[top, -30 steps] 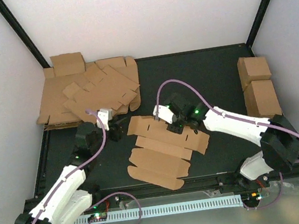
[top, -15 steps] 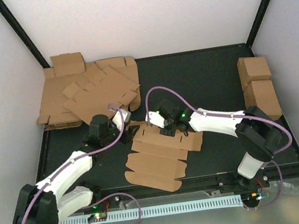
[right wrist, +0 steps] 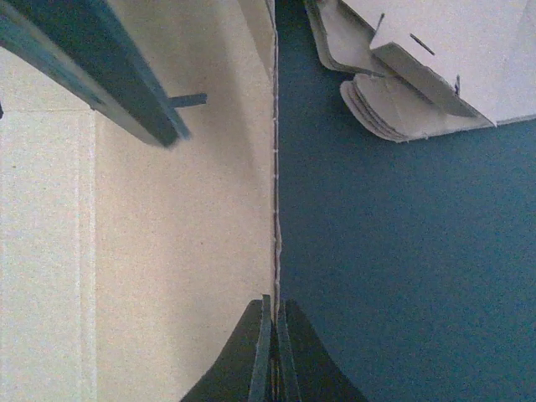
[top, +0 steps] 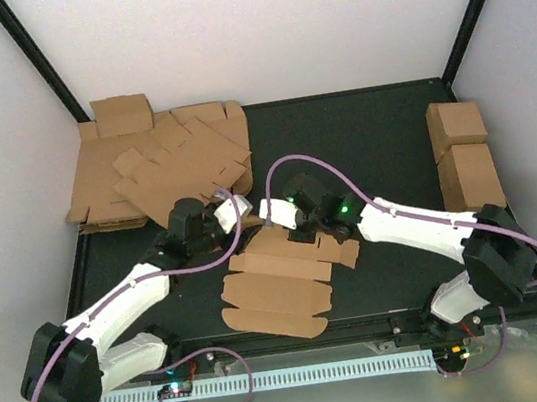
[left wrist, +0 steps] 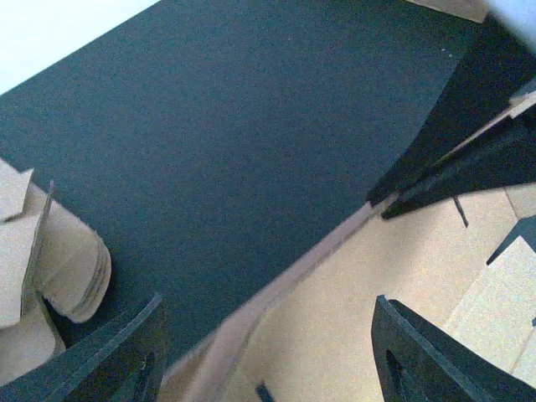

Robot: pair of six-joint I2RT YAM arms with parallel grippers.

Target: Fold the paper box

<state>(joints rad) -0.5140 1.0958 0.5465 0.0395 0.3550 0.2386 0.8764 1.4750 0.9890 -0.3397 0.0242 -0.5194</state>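
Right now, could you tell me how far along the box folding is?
Early. Done: the paper box is laid out apart from the heap. In hand: the right gripper is shut on its far edge, the left gripper hangs open over that edge. Left: nearly every fold; it is still almost flat.

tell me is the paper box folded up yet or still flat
Still mostly flat: the paper box is unfolded, flaps out, its far edge held up off the table. The right gripper pinches its far edge.
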